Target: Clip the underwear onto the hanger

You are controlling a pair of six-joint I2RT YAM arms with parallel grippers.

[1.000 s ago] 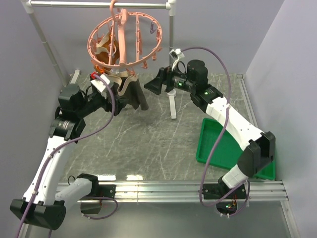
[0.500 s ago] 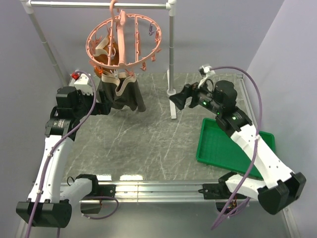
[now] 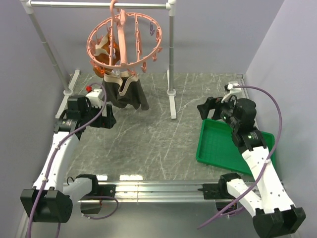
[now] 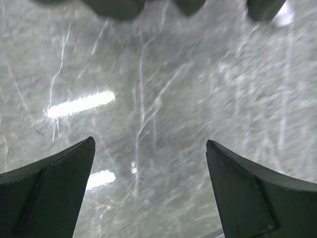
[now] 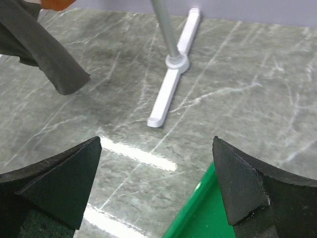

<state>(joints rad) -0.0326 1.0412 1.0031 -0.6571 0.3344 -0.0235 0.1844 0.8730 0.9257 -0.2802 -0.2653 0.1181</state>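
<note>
The salmon-pink round hanger (image 3: 125,39) hangs by its hook from the rack's top bar. The dark olive-brown underwear (image 3: 126,93) with a tan waistband hangs below the ring's front edge; one dark leg also shows in the right wrist view (image 5: 47,54). An orange-brown garment (image 3: 105,57) sits inside the ring. My left gripper (image 3: 108,120) is open and empty, low over the table, left of and below the underwear; its jaws stand wide apart (image 4: 148,158). My right gripper (image 3: 205,110) is open and empty above the tray's far corner (image 5: 156,163).
The white-grey pipe rack (image 3: 171,54) stands at the back, its right foot (image 5: 171,89) on the marble table. A green tray (image 3: 223,148) lies at the front right. Grey walls close in both sides.
Both arms have pulled back from the hanger: the left gripper moved away from the underwear and dropped toward the table, the right swung right toward the tray. The underwear stays hanging from the ring.
</note>
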